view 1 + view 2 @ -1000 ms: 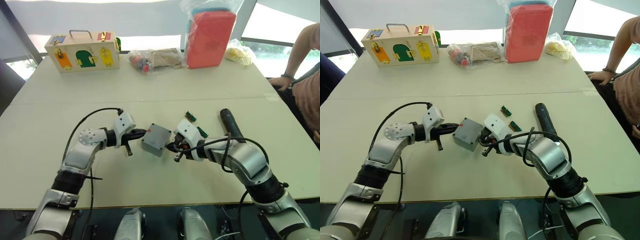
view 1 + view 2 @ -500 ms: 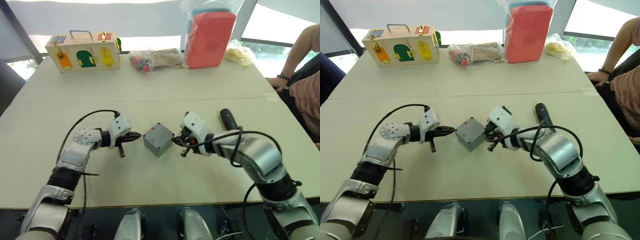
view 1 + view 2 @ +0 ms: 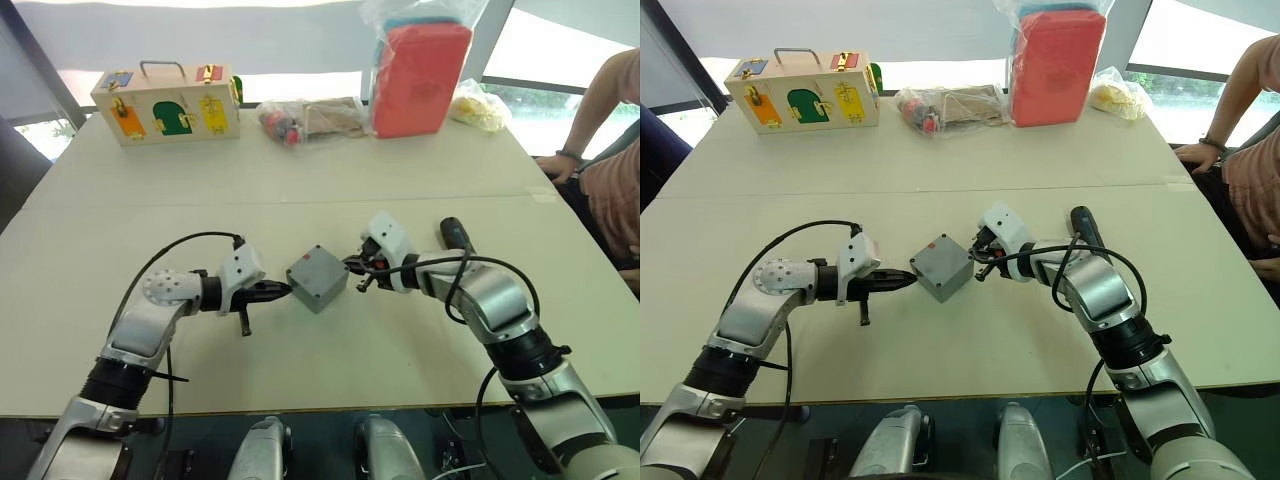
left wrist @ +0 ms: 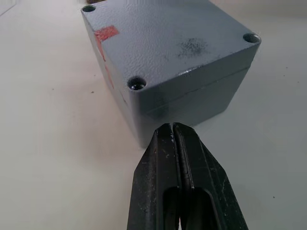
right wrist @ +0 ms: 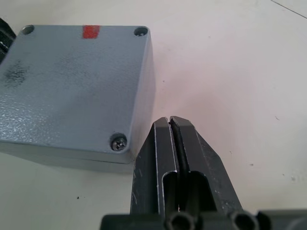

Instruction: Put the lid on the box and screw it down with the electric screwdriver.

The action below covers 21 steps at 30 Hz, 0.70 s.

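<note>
Box (image 3: 317,278) now sits flat between closed grippers.

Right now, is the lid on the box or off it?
On. The lid sits flush atop the box, a seam between them; one corner hole holds a screw, the others look empty.

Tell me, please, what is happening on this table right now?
The robot has the grey box between its two grippers, lid already on top. The left gripper and the right gripper are both shut and point at opposite sides of it, holding nothing. One corner hole has a screw. The electric screwdriver lies untouched on the table behind the right arm.
</note>
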Available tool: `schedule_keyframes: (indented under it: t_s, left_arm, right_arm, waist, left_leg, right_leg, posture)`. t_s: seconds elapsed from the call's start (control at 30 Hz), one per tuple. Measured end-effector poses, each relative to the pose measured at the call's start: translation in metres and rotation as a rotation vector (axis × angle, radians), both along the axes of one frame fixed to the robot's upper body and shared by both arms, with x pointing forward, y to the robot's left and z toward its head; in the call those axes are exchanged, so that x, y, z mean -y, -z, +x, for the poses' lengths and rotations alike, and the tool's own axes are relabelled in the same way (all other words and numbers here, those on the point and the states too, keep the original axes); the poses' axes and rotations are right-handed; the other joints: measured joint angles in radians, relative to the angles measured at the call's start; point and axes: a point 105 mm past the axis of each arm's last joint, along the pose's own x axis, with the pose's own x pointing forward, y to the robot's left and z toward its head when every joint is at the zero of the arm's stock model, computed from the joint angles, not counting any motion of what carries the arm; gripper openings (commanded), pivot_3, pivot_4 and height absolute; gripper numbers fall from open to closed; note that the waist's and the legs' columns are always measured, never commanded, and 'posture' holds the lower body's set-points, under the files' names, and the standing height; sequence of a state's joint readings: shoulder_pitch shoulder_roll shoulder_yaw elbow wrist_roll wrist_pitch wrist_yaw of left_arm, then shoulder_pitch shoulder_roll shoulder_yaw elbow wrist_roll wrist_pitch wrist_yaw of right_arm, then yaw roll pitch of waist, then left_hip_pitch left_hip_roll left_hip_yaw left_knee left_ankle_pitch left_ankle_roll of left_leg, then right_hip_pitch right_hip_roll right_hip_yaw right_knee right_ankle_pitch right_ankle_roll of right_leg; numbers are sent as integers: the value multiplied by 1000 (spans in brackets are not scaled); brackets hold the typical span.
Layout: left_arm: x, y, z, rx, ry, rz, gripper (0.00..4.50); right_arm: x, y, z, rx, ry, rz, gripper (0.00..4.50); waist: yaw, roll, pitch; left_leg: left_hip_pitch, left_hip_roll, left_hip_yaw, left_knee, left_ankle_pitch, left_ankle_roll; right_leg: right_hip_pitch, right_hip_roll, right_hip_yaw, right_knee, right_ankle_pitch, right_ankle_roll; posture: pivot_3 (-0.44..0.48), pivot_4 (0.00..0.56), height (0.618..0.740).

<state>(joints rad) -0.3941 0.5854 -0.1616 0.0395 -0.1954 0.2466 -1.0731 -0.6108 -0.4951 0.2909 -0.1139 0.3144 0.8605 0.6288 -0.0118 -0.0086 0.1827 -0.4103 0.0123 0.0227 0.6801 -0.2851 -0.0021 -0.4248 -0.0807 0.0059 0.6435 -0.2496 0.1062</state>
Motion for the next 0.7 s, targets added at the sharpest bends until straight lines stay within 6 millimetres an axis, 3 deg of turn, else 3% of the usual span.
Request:
schedule_keyframes:
  t_s: [0.23,0.7]
  left_arm:
    - [-2,3,8,9,-28,20,0]
    - [-14,-2,17,23,-44,56,0]
  right_arm:
    - [-1,13,-11,-36,-26,-3,36]
    - [-14,15,-28,-74,-58,13,36]
  waist:
    - [0,0,0]
    - [-1,0,0]
  left_leg:
    - [0,0,0,0,0,0]
    - [0,0,0,0,0,0]
  right_leg:
    - [0,0,0,0,0,0]
    - [0,0,0,1,0,0]
  posture:
    - [0,150,730]
    - [0,150,730]
